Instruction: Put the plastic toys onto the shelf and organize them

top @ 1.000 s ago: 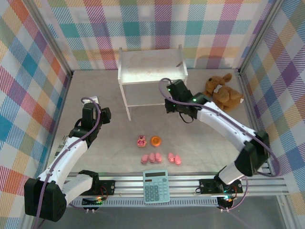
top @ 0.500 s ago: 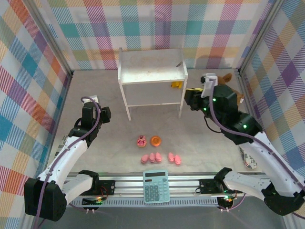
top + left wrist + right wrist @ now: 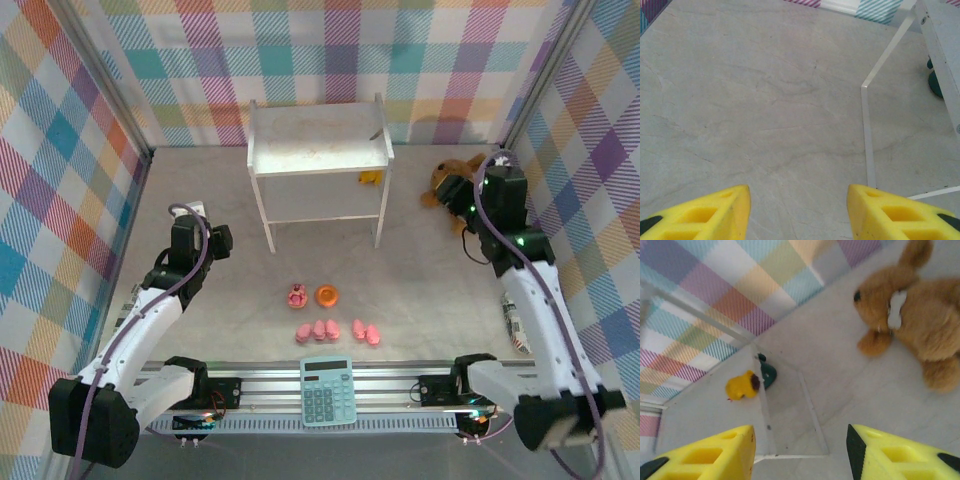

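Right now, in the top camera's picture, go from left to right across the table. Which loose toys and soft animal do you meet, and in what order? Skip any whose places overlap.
pink cupcake piece → orange ring → yellow duck → brown plush animal

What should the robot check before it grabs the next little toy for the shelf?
1. Right hand open and empty: ok.
2. Left hand open and empty: ok.
3. Yellow duck sits on the lower board of the shelf: ok.
4. Shelf top bare, with room for more toys: ok.
5. Pink pigs, cupcake piece and orange ring on the shelf: not ok, they lie on the table.
6. Brown plush outside the right hand's fingers: ok.
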### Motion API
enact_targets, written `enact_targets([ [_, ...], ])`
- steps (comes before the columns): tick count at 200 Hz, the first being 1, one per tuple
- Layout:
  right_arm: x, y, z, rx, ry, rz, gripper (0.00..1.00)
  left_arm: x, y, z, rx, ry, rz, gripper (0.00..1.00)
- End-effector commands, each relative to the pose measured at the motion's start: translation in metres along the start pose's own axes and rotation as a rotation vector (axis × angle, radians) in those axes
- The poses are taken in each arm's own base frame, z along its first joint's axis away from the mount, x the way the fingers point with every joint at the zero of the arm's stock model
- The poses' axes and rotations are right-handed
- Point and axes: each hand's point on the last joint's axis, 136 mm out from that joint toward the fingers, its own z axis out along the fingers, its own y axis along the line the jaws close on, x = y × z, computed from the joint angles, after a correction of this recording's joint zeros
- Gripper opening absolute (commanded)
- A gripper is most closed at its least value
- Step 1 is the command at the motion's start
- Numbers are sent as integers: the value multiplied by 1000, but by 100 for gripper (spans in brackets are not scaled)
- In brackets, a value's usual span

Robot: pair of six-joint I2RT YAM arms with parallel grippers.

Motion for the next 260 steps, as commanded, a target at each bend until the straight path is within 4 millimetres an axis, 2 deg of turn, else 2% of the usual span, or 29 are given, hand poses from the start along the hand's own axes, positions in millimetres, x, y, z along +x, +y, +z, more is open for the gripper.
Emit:
enact_targets([
  [1, 16, 20, 38, -218, 186, 175, 53, -13, -5, -9, 10, -26, 11, 54],
  [24, 22, 31, 71, -279, 299, 180, 54, -12, -4, -8, 3, -20, 16, 54],
  [45, 22, 43, 91, -343, 361, 179, 56, -11, -3, -6, -2, -18, 16, 54],
  [78, 19, 51, 112, -378, 406, 171, 57, -9, -2, -2, -13, -9, 15, 54],
  [126, 30, 65, 141, -381, 483, 113, 57, -12, -3, 2, -18, -8, 16, 54],
  [198, 54, 81, 163, -363, 565, 46, 59, -11, -2, 1, -27, -8, 19, 54],
  [260, 59, 83, 175, -348, 589, 25, 59, -14, -2, 2, -28, -14, 23, 54],
])
